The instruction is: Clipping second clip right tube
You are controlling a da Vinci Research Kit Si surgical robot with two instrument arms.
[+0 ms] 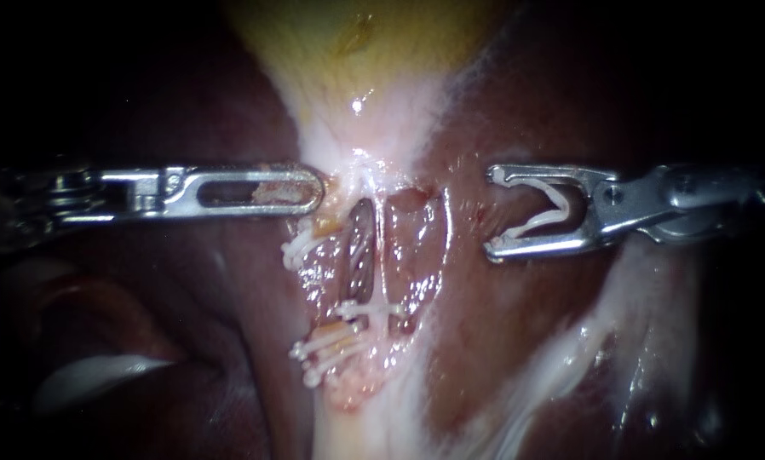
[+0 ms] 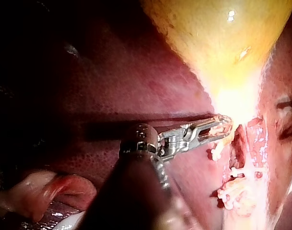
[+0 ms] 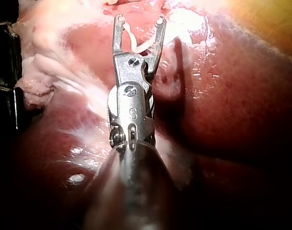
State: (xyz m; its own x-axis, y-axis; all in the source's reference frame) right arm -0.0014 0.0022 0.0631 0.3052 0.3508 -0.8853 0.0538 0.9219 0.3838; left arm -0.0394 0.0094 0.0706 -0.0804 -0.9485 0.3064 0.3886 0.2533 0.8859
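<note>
My right instrument [image 1: 492, 213] comes in from the right with its jaws spread wide. They hold an open white clip [image 1: 553, 213] between them, well to the right of the tube and touching no tissue. A thin pale tube [image 1: 381, 255] runs down from the gallbladder [image 1: 357, 51]. One white clip [image 1: 370, 308] lies across the pale tube, and others [image 1: 327, 349] sit lower left. My left instrument [image 1: 314, 189] has its slotted jaws shut on pale tissue at the gallbladder's neck. The right wrist view shows the clip [image 3: 136, 45] in the spread jaws [image 3: 140, 21].
Dark red liver [image 1: 527, 341] surrounds the tube on both sides. Another white clip [image 1: 301, 247] sticks out just below my left instrument's jaws. A pale strip of tissue [image 1: 570, 358] runs across the liver at the lower right.
</note>
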